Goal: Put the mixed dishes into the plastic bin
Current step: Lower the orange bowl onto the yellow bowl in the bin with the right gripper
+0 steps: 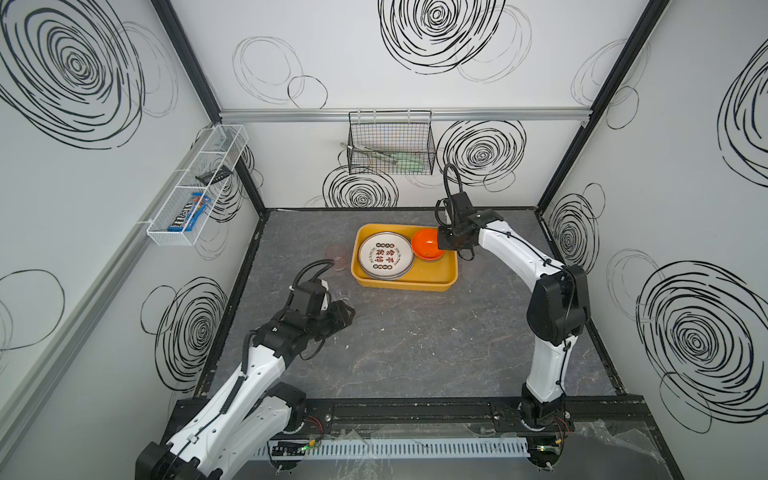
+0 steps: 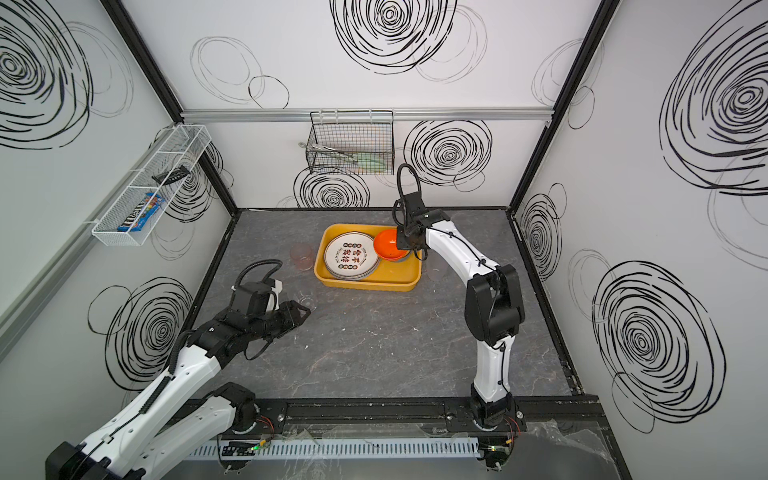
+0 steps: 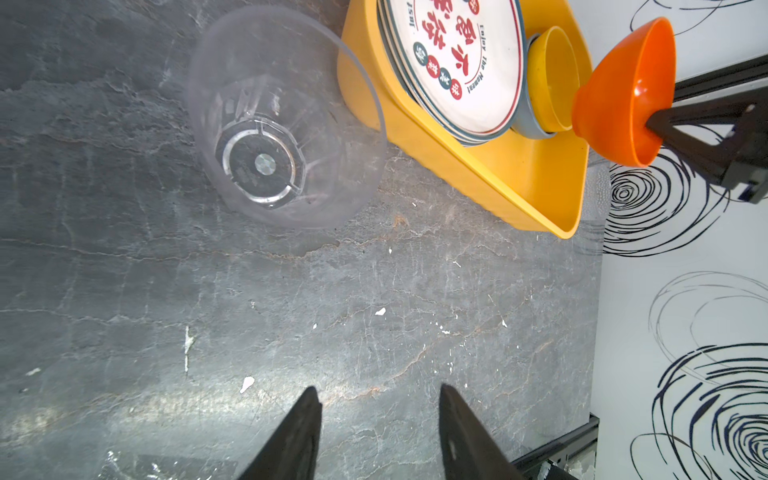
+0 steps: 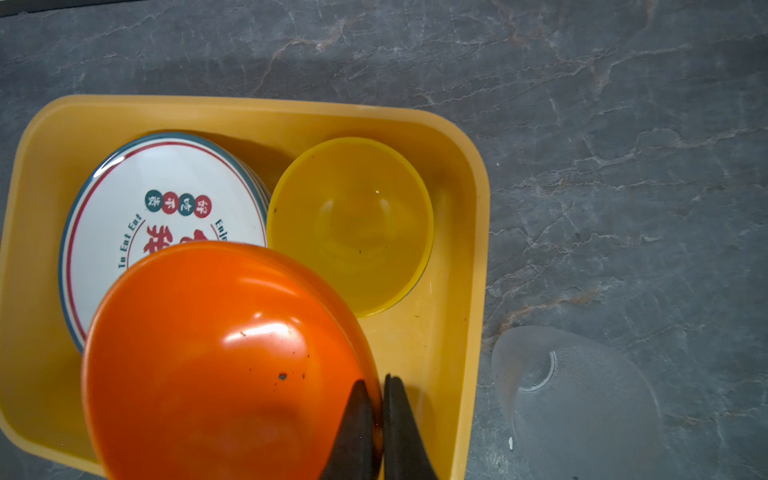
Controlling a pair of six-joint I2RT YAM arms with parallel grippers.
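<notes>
Left of plastic bin (image 1: pixel 405 285): pink cup (image 1: pixel 337 257) and clear cup (image 3: pixel 266 137) on table (image 1: pixel 415 353); left gripper (image 3: pixel 379 392) near them, jaws parted, empty. Inside bin: plates (image 1: pixel 384 255) stacked, yellow bowl (image 4: pixel 351 224). Over bin's right end: orange bowl (image 1: pixel 426 245), tilted, rim clenched by right gripper (image 4: pixel 376 380).

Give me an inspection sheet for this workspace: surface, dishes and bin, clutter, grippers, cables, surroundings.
Surface: dark grey marbled table.
Job's things: yellow bin holds stacked plates and a yellow bowl. The orange bowl is held tilted over the bin. The clear cup, pink cup and frosted cup sit on the table outside it.
Clutter: white flecks on the table.
Grippers: left gripper open, empty; right gripper shut on the orange bowl's rim.
Cables: black cable loops at both wrists, no snag seen.
Surroundings: wire basket on back wall; mesh shelf on left wall.
</notes>
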